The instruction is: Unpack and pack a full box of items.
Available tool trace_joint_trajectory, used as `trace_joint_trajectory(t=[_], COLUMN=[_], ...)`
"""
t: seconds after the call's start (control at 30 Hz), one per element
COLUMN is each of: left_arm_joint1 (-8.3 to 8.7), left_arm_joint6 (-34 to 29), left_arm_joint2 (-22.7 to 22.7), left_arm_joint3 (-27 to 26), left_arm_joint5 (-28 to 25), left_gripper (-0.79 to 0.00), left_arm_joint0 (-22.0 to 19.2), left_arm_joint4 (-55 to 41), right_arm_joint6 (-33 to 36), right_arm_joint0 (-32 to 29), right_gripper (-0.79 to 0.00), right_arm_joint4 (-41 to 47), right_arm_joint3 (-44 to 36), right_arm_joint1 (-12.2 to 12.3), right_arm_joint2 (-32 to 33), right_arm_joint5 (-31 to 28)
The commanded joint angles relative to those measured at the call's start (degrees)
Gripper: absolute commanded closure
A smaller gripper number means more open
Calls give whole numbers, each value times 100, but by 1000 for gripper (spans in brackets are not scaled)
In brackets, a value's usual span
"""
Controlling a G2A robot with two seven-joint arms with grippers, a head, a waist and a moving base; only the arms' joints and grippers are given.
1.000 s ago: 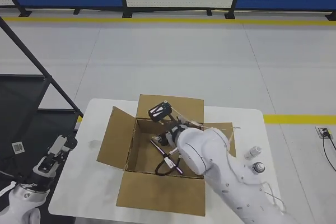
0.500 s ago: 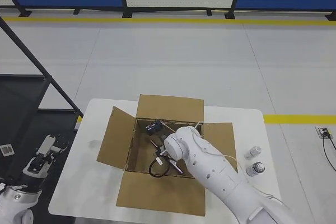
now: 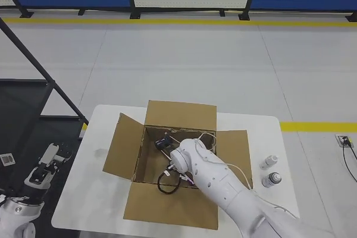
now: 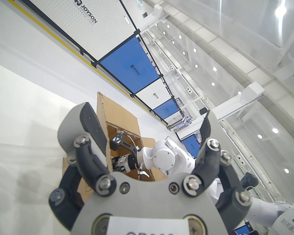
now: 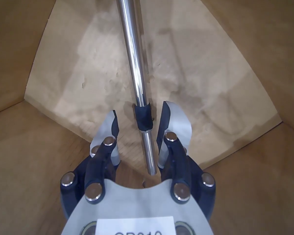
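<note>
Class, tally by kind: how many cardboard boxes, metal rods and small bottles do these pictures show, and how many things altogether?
Open brown cardboard box: 1
Shiny metal rod with a black band, lying inside the box: 1
Small bottles, standing beside the box: 2
Total: 4

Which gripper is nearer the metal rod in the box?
Right. The right gripper straddles the metal rod inside the box; the left gripper hangs beside the table.
</note>
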Motion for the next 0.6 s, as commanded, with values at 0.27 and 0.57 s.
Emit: trace_joint_trajectory(t=[0.27, 0.57], left_arm_joint1=[0, 0], left_arm_joint6=[0, 0], left_arm_joint2=[0, 0], left_arm_joint3=[0, 0], left_arm_joint5=[0, 0], left_gripper=[-785, -785], left_arm_joint0=[0, 0], left_arm_joint4=[0, 0], right_arm_joint6=[-179, -320], right_arm_joint0=[113, 209], right_gripper=[-366, -111], right_arm_joint4=[-62, 24], right_arm_joint3=[671, 1176], right_arm_joint1=[-307, -507], right_arm_joint2=[-137, -112], right_arm_joint5=[28, -95])
